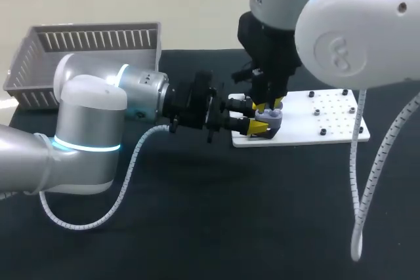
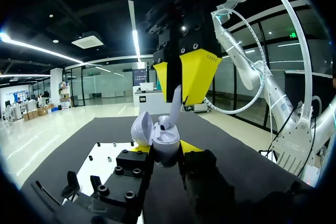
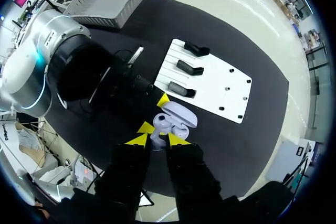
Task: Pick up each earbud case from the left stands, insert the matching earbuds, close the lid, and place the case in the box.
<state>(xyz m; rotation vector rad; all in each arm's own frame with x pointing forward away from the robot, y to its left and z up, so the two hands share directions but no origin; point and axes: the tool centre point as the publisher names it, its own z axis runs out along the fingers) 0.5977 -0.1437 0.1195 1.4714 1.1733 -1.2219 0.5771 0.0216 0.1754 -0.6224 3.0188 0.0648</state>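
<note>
Black table [image 1: 197, 227], white stand plate [image 1: 328, 116] toward 2 o'clock. Left claw [image 1: 254, 124], from 9 o'clock, clamps the open case [image 2: 164, 141] upright, lid [image 2: 140, 129] flipped back. Right claw [image 2: 184, 85] pinches an earbud [image 2: 176, 99] directly above it, long axis vertical, over the open socket.

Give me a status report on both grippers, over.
Left gripper shut on earbud case, lid open. Right gripper shut on earbud, at the case's mouth. Nothing seen between them.
</note>
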